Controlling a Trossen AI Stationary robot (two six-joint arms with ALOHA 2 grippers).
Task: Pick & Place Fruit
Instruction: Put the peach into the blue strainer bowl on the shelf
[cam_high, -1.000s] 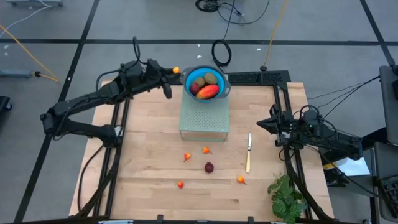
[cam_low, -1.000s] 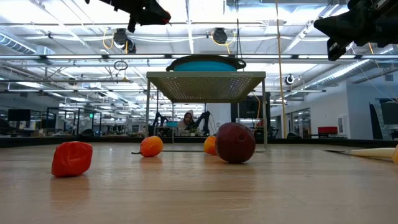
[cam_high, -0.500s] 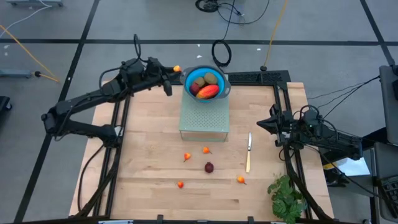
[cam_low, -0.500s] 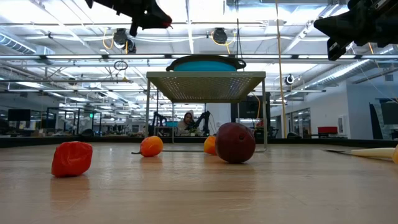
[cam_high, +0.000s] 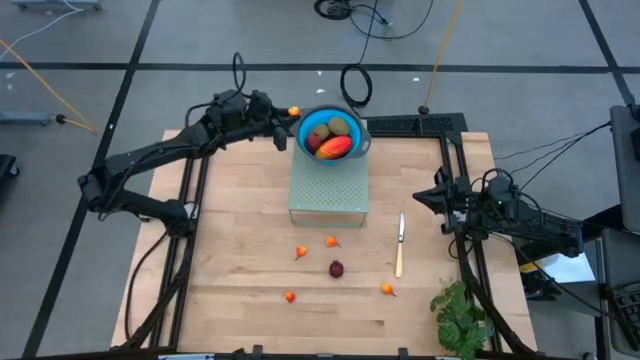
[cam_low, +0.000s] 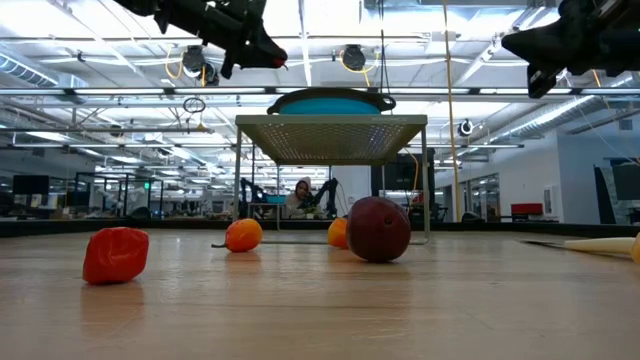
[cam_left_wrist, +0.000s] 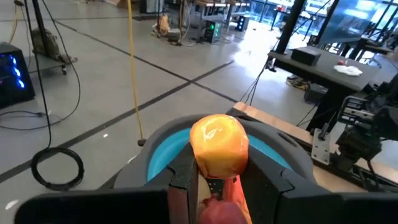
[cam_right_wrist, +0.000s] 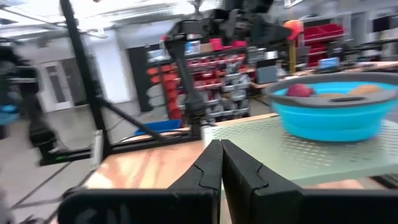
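Left gripper clamped on a small orange fruit, poised at the rim of the blue bowl atop the perforated stand, mango inside the bowl, dark-red ball on the table, right gripper closed and empty at the right edge.

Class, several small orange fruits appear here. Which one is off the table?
The small orange fruit held in the left gripper, raised beside the blue bowl; the others lie on the table.

floor: grey, dark seams, yellow cable and black cable coil beyond my table | ceiling: white beams, pipes, bright lights | hall: desks, a seated person far back | shelving: red bins
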